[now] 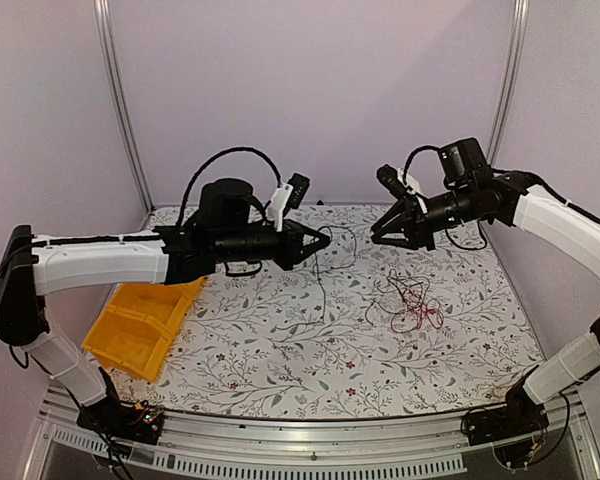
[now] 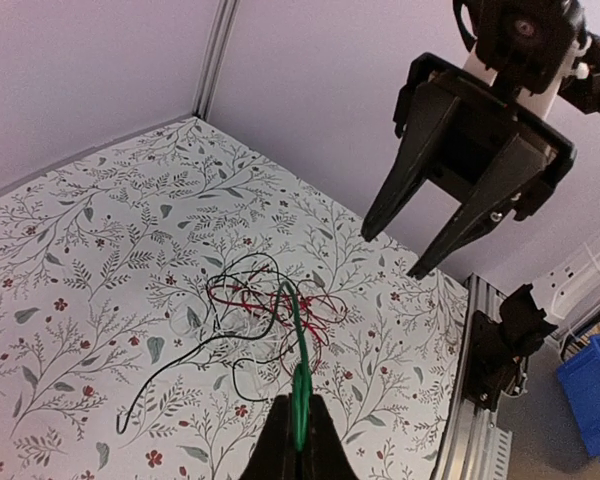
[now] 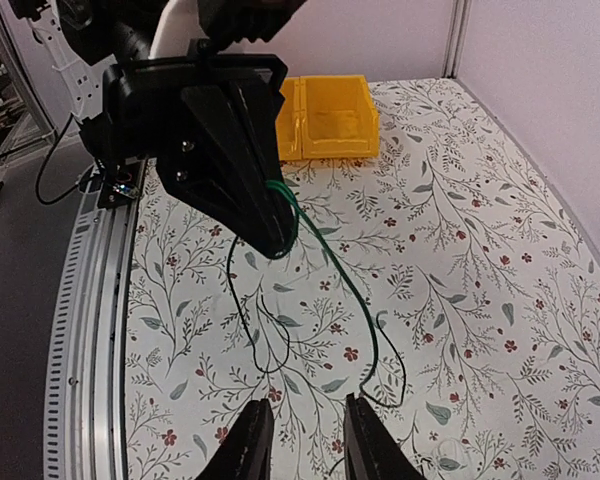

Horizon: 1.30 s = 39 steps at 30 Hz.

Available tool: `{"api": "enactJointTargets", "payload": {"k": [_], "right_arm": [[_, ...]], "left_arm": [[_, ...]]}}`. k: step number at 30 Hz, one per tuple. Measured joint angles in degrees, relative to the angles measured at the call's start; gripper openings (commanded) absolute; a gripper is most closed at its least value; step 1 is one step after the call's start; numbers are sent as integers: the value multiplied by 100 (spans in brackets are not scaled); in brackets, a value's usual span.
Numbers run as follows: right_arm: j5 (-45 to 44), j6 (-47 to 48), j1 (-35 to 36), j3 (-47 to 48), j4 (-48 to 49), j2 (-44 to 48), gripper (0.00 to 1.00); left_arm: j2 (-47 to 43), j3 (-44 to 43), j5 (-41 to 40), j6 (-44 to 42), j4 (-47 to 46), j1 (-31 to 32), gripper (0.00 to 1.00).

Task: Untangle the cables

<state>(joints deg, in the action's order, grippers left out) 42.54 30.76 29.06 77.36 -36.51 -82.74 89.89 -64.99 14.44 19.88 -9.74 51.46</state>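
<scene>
A tangle of thin red and black cables [image 1: 410, 300] lies on the flowered table right of centre; it also shows in the left wrist view [image 2: 265, 300]. My left gripper [image 1: 326, 239] is held above the table and is shut on a thin green cable [image 2: 300, 345] that hangs in the air, clear of the tangle. In the right wrist view the green cable [image 3: 352, 290] hangs from the left gripper [image 3: 272, 240] in the air, beside a loose black cable [image 3: 252, 312]. My right gripper [image 1: 383, 240] is open and empty, facing the left one across a small gap [image 2: 395, 255], [image 3: 305, 420].
A yellow two-compartment bin [image 1: 140, 325] sits at the table's left front edge, also in the right wrist view [image 3: 330, 120]. Pale walls with metal corner posts [image 1: 120, 100] close the back. A metal rail [image 1: 310, 445] runs along the near edge.
</scene>
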Motion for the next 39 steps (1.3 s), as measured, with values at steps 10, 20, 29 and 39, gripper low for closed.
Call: {"api": "enactJointTargets", "payload": {"k": [10,20,29,39], "right_arm": [[734,-142,133,111,-81,-332,28],[1106,-289,160,197,-157,-553,36],[1381,-417,166,326,-184,-654,30],[1497,-533,162,350,-192,-721,22]], "left_arm": [[494,-289,240,120,-195,190,0],[623,-605,444,2,-197,291,0],[791,-774,579,-116,-116,361,0],[837,-846,621,-184,-52,376,0]]}}
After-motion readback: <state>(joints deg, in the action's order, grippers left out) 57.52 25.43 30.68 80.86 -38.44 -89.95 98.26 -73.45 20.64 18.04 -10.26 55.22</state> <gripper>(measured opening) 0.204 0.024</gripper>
